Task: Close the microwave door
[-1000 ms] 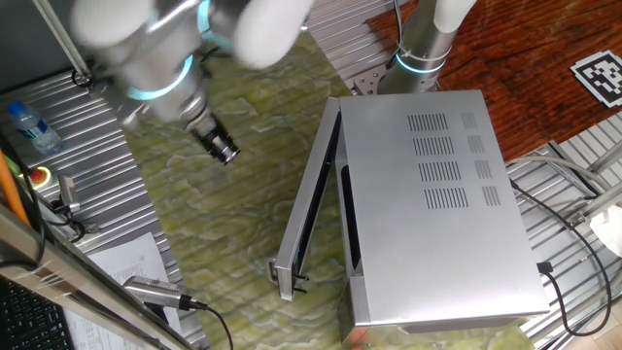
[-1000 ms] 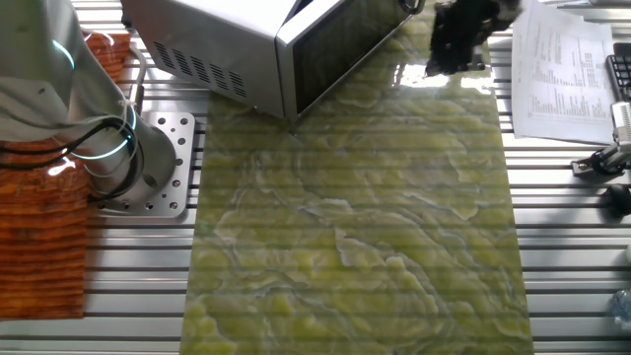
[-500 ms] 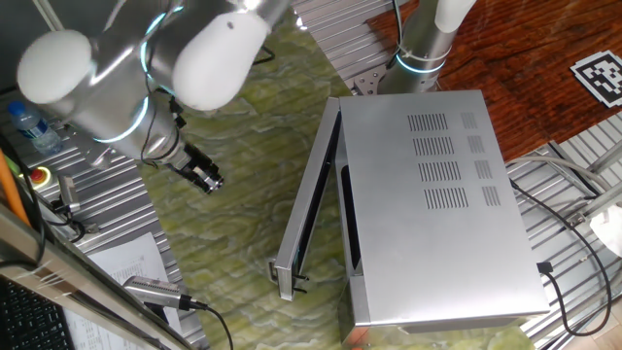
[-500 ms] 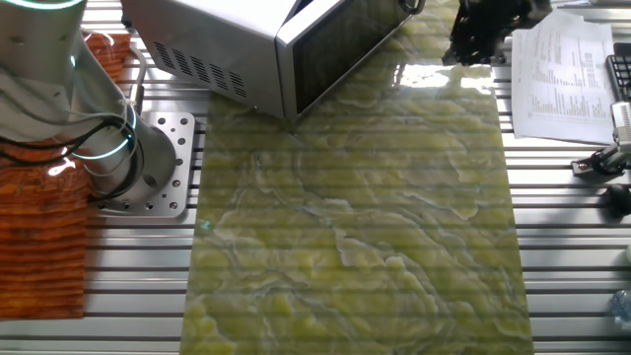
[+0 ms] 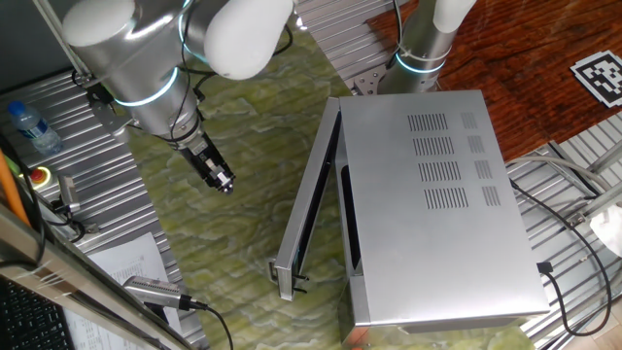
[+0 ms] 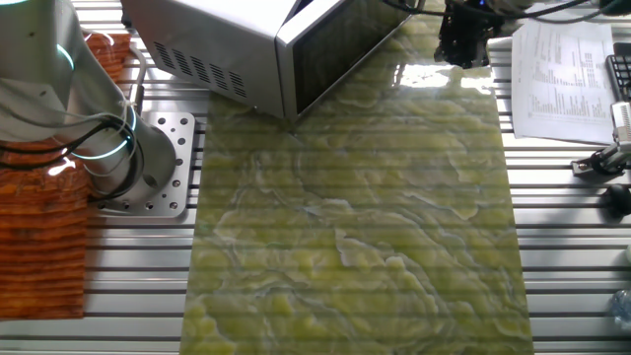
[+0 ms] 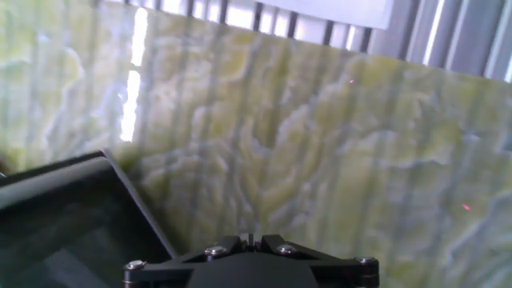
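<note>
Three views split the scene between them. One fixed view shows the microwave (image 5: 428,204) at 3 o'clock on the counter (image 5: 243,204), its microwave door (image 5: 309,199) swung partly out with the latch end toward 7 o'clock, and the end effector (image 5: 224,183) at 9 o'clock, well apart from the door. The other fixed view puts the end effector (image 6: 463,44) at 1 o'clock, near the door (image 6: 340,44), and alone shows the vented side panel (image 6: 192,61). In the hand view the door's dark face (image 7: 76,220) fills 7 o'clock. The fingers are closed.
</note>
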Robot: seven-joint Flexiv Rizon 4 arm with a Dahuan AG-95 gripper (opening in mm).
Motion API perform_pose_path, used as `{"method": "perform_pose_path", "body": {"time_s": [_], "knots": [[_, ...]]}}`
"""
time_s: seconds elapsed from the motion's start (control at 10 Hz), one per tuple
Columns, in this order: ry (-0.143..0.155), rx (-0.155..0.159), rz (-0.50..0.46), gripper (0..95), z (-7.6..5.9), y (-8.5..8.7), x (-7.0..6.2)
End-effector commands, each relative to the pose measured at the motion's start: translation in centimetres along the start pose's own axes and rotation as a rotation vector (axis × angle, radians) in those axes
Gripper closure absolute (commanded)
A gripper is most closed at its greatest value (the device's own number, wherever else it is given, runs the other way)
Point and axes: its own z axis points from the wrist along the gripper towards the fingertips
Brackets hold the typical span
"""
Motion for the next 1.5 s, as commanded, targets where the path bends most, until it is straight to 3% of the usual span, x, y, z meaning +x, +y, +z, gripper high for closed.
{"method": "perform_pose_path", "body": {"time_s": [0.1,0.4,0.5,1.1,1.4,1.5], "knots": [[0.000,0.001,0.001,95.0,0.1,0.1,-0.1],[-0.001,0.002,0.025,95.0,0.2,0.2,-0.1],[-0.002,-0.004,-0.012,95.0,0.2,0.2,-0.1],[0.017,0.033,0.034,95.0,0.2,0.3,-0.2],[-0.001,-0.021,-0.004,95.0,0.8,2.9,-0.4],[-0.001,-0.021,-0.008,95.0,1.1,4.4,-0.1]]}}
